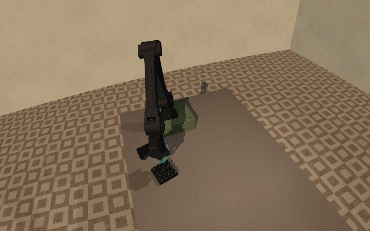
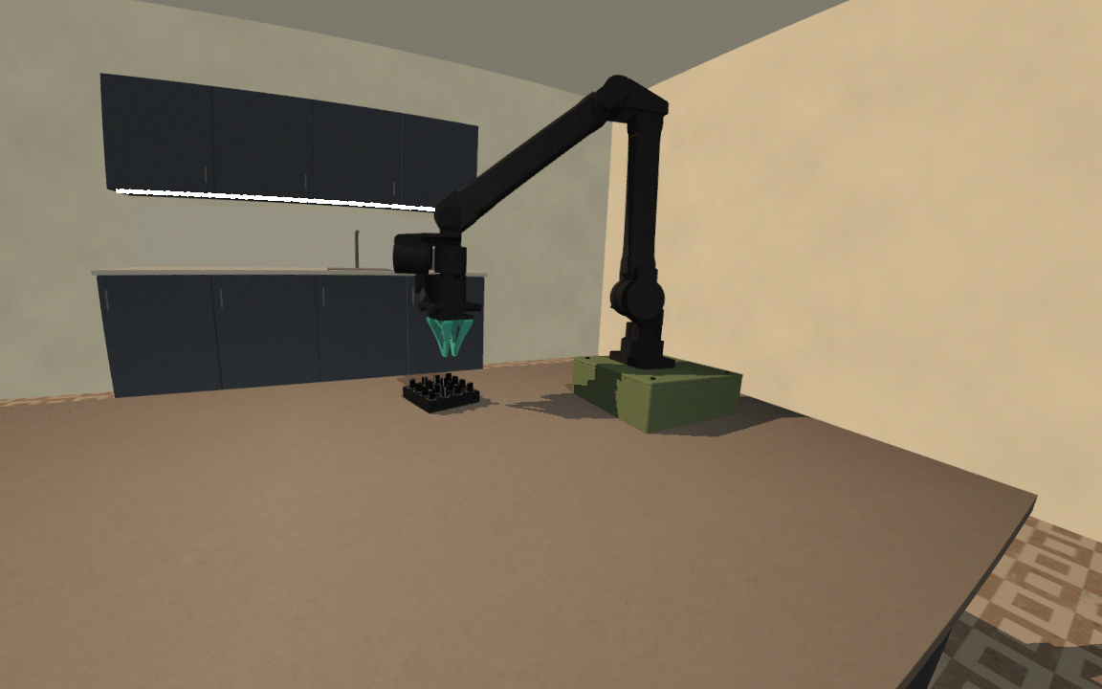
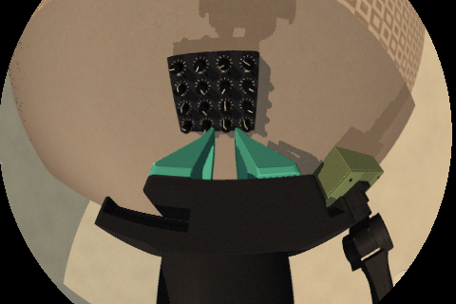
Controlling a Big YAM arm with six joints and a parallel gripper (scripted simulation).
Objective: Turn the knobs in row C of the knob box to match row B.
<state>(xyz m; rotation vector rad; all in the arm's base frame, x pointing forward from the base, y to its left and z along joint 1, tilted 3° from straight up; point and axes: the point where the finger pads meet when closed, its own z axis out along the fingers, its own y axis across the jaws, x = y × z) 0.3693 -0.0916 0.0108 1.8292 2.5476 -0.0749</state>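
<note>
Claw hangs over the knobs, and the next touch is the risky 1!

Here we are, the knob box [image 1: 169,179] [image 2: 456,402] [image 3: 213,54] sits flat on the surface [image 1: 223,172] [image 2: 452,531] [image 3: 104,104], and above it hovers the claw [image 1: 162,162] [image 2: 450,354] [image 3: 224,133], parted by a narrow gap, gripping nothing!

What could spoil this? Crowding, first of all: 16 knobs stand close together, so a descent slightly off centre could put a fingertip against a neighbour and nudge a knob outside row C. Come down on a knob's top with the gap too narrow, and the tips could press it instead of straddling it. Twist with a loose pinch and the fingers may slip, leaving the line at the wrong mark; push past an end stop and the whole box could swivel. And mixing up rows B and C would ruin everything, since the printed names are too small to read here!

Now to the views! The wrist view lays out the 4 by 4 grid, with white lines and rings of marks, plus that gap between the tips; the exterior view can't offer those lines clearly. But the exterior view shows daylight between tips and knobs, which the wrist view, with its tips overlapping the nearest row's edge, can't settle. From the top view, the arm [image 1: 151,86] [image 2: 640,188] [image 3: 370,237] hides much of the claw.
</note>
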